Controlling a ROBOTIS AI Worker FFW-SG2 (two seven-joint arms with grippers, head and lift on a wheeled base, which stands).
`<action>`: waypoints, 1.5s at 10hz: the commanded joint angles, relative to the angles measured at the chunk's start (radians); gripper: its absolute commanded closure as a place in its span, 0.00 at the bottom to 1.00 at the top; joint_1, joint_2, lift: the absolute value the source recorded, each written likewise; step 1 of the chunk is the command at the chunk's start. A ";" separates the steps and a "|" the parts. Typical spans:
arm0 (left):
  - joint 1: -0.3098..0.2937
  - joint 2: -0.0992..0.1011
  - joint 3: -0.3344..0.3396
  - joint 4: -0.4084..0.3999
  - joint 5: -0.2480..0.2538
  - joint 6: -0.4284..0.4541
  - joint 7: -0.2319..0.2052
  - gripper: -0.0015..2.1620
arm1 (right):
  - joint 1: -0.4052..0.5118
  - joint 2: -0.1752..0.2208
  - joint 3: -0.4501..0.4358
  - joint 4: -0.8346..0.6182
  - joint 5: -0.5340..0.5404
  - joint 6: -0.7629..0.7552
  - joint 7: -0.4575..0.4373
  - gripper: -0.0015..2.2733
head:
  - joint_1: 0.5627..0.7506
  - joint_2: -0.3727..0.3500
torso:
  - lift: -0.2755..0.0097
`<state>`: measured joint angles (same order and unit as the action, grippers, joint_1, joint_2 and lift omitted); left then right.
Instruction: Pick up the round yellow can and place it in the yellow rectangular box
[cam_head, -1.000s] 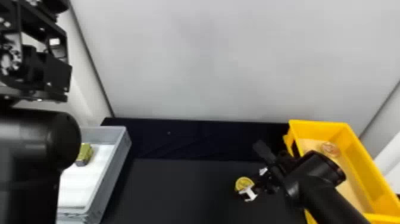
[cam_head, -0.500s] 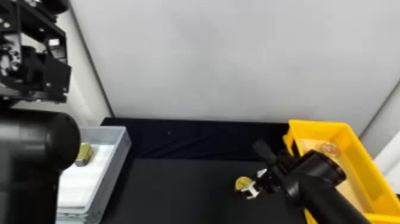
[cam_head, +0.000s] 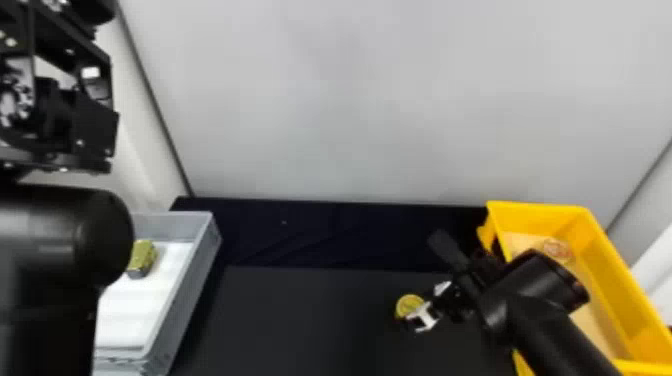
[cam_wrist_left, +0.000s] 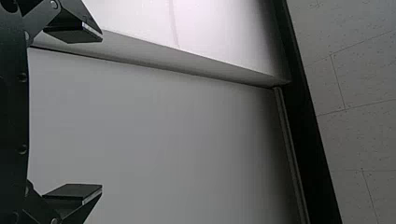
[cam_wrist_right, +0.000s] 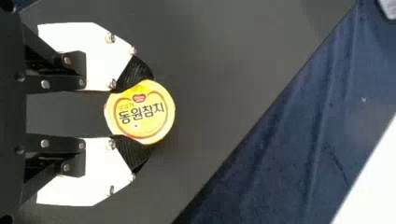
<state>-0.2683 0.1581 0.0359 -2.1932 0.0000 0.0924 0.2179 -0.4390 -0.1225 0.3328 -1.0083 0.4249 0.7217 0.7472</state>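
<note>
Round yellow can (cam_wrist_right: 140, 112): held at the tips of the right jaws, its round face toward the wrist camera; whether its base touches the counter (cam_head: 300, 315), I cannot tell.
Lid (cam_wrist_right: 156, 126): bright yellow with a pale rim, a curved orange-red outline, a small red emblem near one edge and dark lettering across the middle; it looks smooth and undented.
Right gripper (cam_head: 421, 306): jaws clamped on the can, the black pads (cam_wrist_right: 133, 77) pressing it from opposite sides, white plates behind them.
Yellow rectangular box (cam_head: 607, 280): to the right of the right jaws, apart from the can, partly behind the right arm (cam_head: 555, 330); a small round reddish item (cam_head: 555, 248) lies inside, toward the far end.
Grey bin (cam_head: 192, 280): well to the left of the right jaws, white inside, with a greenish-yellow block (cam_head: 142, 257) in it.
Left arm (cam_head: 65, 240): raised at the left side, partly in front of the grey bin.
Left gripper (cam_wrist_left: 100, 113): jaws wide apart, nothing between them.
Dark cloth (cam_head: 320, 235): beyond the right jaws, along the counter's far side.
</note>
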 joint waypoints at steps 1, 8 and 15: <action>0.008 0.000 0.013 -0.019 0.000 0.021 0.000 0.07 | 0.083 -0.034 -0.057 -0.322 0.036 0.165 0.017 0.37 | 0.53 0.59 | 0.96; 0.004 0.025 0.021 -0.042 -0.003 0.060 -0.003 0.07 | -0.006 -0.054 -0.161 -0.948 0.134 0.402 -0.038 0.37 | 0.53 0.59 | 0.96; -0.008 0.048 0.019 -0.042 -0.005 0.075 -0.009 0.06 | -0.113 -0.166 -0.275 -1.079 0.183 0.426 -0.141 0.37 | 0.53 0.59 | 0.96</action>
<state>-0.2740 0.2021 0.0552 -2.2349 -0.0032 0.1629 0.2105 -0.5461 -0.2635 0.0885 -2.0742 0.6034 1.1418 0.6150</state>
